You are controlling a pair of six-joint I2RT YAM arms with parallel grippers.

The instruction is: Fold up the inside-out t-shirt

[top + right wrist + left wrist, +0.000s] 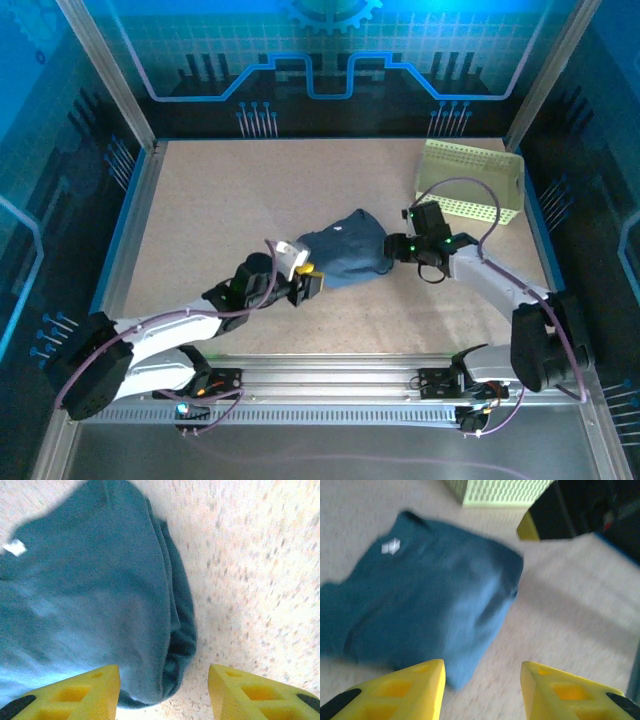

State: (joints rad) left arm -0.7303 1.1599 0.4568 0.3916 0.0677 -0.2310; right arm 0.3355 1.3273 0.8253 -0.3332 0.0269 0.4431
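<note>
The inside-out t-shirt (348, 253) lies folded into a small dark slate-blue bundle in the middle of the table, a white label (390, 546) showing on top. My left gripper (308, 280) stands open just off the bundle's near-left corner, its yellow fingers (415, 690) apart with only the cloth's corner and bare table between them. On the bundle's right side my right gripper (402, 245) is open too. Between its fingers (250, 692) lies the rounded folded edge of the t-shirt (100, 595), not gripped.
A pale yellow-green perforated basket (470, 180) stands at the back right, close behind the right arm. The beige table (220, 200) is bounded by blue side walls and a metal rail along the near edge.
</note>
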